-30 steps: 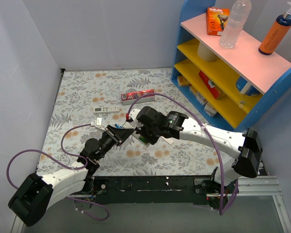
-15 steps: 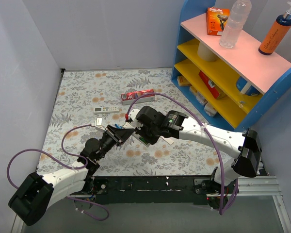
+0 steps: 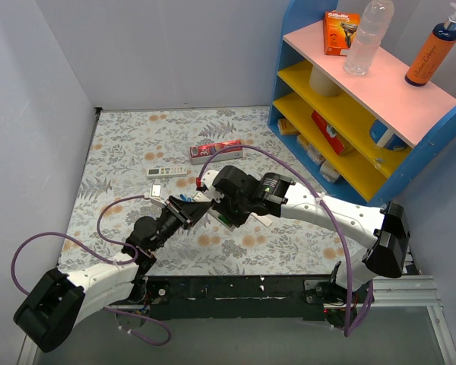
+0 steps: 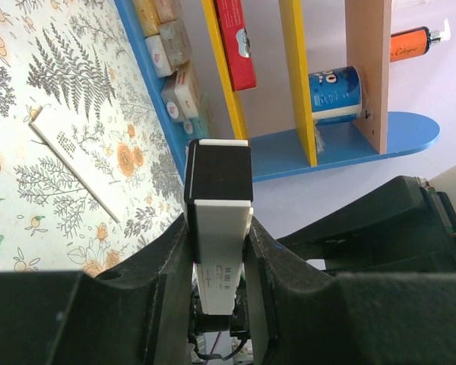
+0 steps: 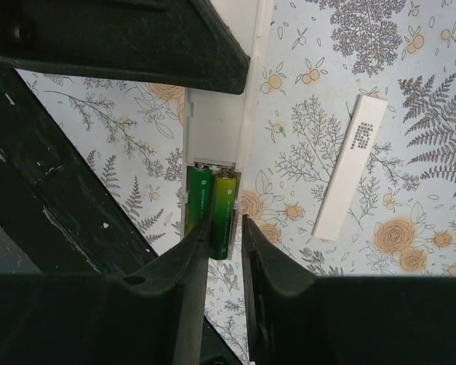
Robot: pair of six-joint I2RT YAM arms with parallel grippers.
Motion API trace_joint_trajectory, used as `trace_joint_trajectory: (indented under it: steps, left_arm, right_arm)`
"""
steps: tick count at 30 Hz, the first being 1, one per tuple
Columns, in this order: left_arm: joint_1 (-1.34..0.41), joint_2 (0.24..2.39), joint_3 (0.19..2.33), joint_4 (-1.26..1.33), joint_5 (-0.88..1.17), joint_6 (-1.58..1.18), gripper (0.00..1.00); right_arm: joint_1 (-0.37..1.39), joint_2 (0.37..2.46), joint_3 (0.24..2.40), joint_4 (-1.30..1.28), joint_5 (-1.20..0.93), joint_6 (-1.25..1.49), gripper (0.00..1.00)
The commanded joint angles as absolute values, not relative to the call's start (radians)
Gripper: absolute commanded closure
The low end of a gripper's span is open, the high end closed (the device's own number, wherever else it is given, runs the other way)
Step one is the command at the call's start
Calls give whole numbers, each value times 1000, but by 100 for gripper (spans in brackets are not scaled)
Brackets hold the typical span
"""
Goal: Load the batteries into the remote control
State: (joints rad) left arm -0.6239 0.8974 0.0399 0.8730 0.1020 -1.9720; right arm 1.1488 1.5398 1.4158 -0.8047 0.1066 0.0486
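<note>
My left gripper (image 4: 218,228) is shut on the white remote control (image 4: 220,258) and holds it above the table, the dark end pointing away. In the right wrist view the remote (image 5: 213,129) shows its open compartment with two green batteries side by side. The left battery (image 5: 198,199) lies seated. My right gripper (image 5: 226,228) has its jaws narrowly round the lower end of the right battery (image 5: 224,205), which sits slightly raised. In the top view both grippers, left (image 3: 188,207) and right (image 3: 216,207), meet at the table's middle.
A flat white strip (image 5: 349,179) lies on the floral cloth under the grippers, also in the left wrist view (image 4: 76,171). A second white remote-like bar (image 3: 167,171), a small oblong piece (image 3: 156,188) and the red carton (image 3: 216,150) lie further back. A blue shelf (image 3: 365,114) stands right.
</note>
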Motion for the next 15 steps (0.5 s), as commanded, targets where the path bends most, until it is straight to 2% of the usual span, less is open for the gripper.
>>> trace_joint_trajectory:
  steps: [1,11,15]
  left_arm:
    - [-629,899,-37,957,112,-2019,100]
    - [-627,911,-46,979,118,-2039,100]
    - [-629,922,-44,986,129,-2040,100]
  right_arm:
    - [1160,1522,1445,-767,113,49,69]
    - [1169,1471,1453,-741,103,48,62]
    - [1170,1445,1439,-718,81,44,55]
